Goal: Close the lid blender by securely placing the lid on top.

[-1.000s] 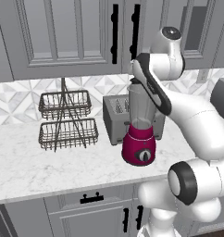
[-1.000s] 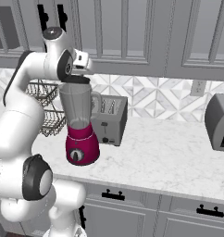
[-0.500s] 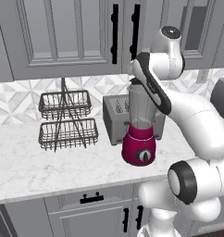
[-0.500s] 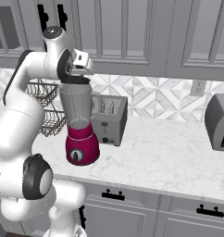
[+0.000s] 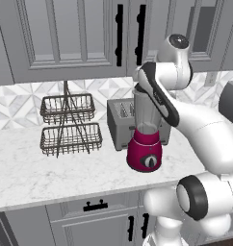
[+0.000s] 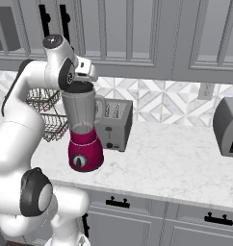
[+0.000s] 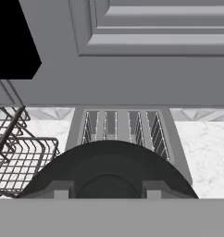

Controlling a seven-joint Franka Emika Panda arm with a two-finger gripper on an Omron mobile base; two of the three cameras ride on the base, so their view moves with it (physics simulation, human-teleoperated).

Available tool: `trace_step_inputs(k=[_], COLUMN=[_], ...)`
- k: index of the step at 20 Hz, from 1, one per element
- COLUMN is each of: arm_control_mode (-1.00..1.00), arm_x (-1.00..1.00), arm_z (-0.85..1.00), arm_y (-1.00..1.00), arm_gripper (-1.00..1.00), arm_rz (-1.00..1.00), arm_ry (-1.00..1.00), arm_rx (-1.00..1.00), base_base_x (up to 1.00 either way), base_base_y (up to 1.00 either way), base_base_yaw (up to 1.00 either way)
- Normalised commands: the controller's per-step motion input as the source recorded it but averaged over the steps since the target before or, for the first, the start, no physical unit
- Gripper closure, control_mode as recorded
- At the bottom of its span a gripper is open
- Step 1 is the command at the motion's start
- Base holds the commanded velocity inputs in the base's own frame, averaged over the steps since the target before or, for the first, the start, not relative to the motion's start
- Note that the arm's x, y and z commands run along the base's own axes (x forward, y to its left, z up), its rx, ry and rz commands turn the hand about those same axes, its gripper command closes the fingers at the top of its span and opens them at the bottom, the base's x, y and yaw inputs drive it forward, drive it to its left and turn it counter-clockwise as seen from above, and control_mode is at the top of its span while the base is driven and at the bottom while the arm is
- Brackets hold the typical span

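Blender (image 5: 145, 139) stands on the marble desk (image 5: 51, 168), near its front edge, directly in front of the grey toaster (image 6: 113, 125). Magenta base, black knob facing out, clear tapered jar with its handle toward the toaster. Two-tier wire basket (image 5: 70, 125) sits well off to the side.

End effector (image 6: 82, 77) sits right at the jar's mouth, close under the wall cabinets (image 6: 137, 38). In the hand view a dark round lid (image 7: 109, 169) spans the lower frame, toaster slots just beyond it. Fingertips are lost against the lid, so whether they are apart, together or clamped on the lid cannot be told.

Judgement: the step is seating the lid. From the right base view the jar's rim looks dark and capped, probably with the lid already resting on it, though the hand blocks the seam.

To do it well:
- keep the lid level and centred over the rim; a tilted lid will bind on one side.
- press straight down, lightly. The jar is tall on a narrow base, and sideways force could tip it toward the toaster.
- let go only once the lid sits flush all round.
- lift straight up afterwards; clearance under the cabinets looks small.
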Motion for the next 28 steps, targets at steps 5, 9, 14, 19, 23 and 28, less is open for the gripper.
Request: trace_step_inputs(k=[5,9,14,19,23,28], arm_control_mode=[-1.0,-1.0,-1.0,-1.0,-1.0,-1.0], arm_x=[0.0,0.0,0.0,0.0,0.0,-0.32], arm_z=[-0.25,-0.24,-0.18,-0.35,-0.32,-0.11], arm_y=[0.0,0.0,0.0,0.0,0.0,0.0], arm_gripper=[1.0,1.0,1.0,1.0,-1.0,-1.0], arm_rz=[0.0,0.0,0.0,0.0,0.0,0.0], arm_ry=[-0.06,-0.03,0.0,0.0,0.0,0.03], arm_rx=[-0.01,0.0,0.0,-0.04,-0.03,-0.02], base_base_x=[0.0,0.0,0.0,0.0,0.0,0.0], base_base_y=[0.0,0.0,0.0,0.0,0.0,0.0], base_base_yaw=[0.0,0.0,0.0,0.0,0.0,0.0])
